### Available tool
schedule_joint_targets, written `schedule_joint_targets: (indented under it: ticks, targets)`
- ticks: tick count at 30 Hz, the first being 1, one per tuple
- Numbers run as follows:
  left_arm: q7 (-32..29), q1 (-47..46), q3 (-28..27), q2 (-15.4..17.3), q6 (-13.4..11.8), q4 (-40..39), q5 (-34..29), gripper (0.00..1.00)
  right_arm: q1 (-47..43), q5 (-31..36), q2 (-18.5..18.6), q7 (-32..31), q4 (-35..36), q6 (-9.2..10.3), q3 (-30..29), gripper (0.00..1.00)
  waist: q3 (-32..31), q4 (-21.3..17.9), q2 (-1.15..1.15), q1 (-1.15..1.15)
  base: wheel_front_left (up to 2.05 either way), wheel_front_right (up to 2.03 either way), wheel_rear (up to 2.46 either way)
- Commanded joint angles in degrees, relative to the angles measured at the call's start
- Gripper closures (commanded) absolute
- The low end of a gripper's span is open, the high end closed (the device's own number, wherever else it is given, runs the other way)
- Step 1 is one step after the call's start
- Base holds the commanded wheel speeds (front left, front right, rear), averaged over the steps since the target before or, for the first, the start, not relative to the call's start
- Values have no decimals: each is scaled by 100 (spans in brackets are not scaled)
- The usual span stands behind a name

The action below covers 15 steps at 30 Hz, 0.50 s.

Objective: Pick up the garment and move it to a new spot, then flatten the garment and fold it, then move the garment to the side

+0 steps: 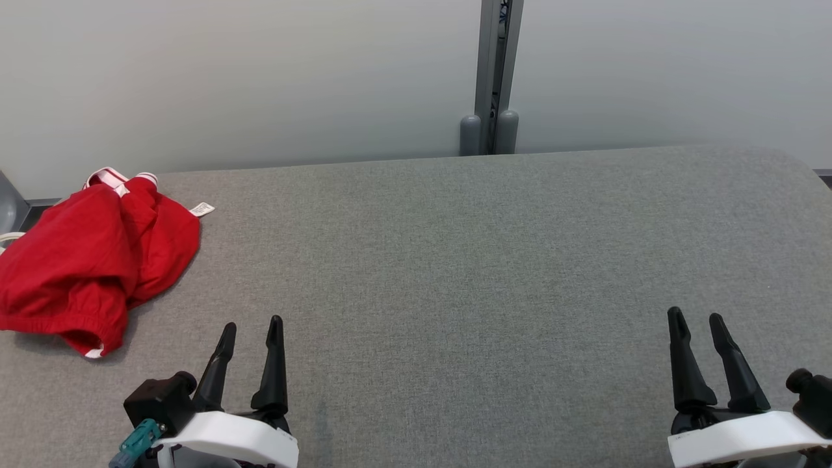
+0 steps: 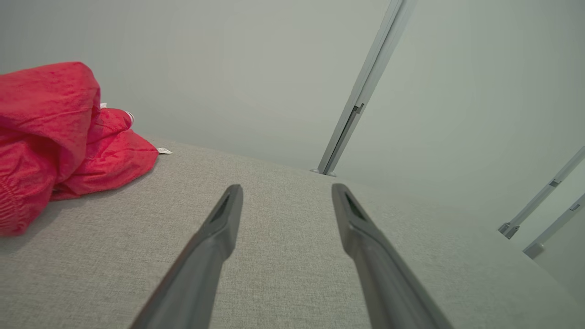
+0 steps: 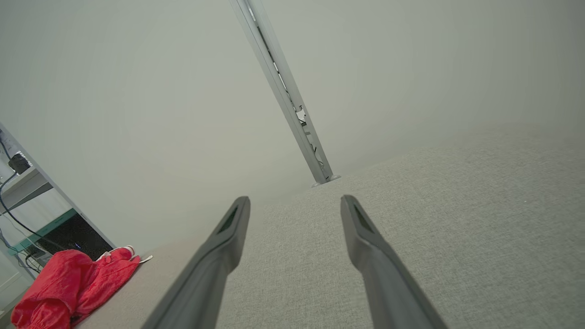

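Observation:
A crumpled red garment (image 1: 91, 260) with white trim and a small white label lies at the far left of the grey fabric table (image 1: 455, 273), partly over its left edge. In the left wrist view the garment (image 2: 59, 141) bulks up at the left; in the right wrist view the garment (image 3: 73, 283) is small at the lower left. My left gripper (image 1: 252, 328) stands open near the front edge, just right of and nearer than the garment, not touching it. My right gripper (image 1: 695, 318) stands open at the front right, with nothing between its fingers.
A pale wall runs behind the table, with a grey metal post (image 1: 494, 78) standing at the back edge near the middle. Beyond the table's left end, a shelf with cables (image 3: 18, 183) shows. The table's back right corner is rounded.

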<state>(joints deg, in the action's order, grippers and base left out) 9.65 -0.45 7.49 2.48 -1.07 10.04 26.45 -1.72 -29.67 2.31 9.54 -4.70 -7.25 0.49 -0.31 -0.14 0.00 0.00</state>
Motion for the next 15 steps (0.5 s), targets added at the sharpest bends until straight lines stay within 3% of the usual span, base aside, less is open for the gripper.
schedule_joint_targets:
  ticks: [1, 15]
  targets:
    - [54, -45, -1, 32, -29, -14, -156, 0, 3, 149, 51, 67, 21, -28, -9, 0, -4, 0, 0, 0, 0, 0, 0]
    - [220, 10, -20, 40, -93, 30, -788, 0, -62, 797, 61, 244, 20, -31, 37, 0, -28, 4, 0, 0, 0, 0, 0]
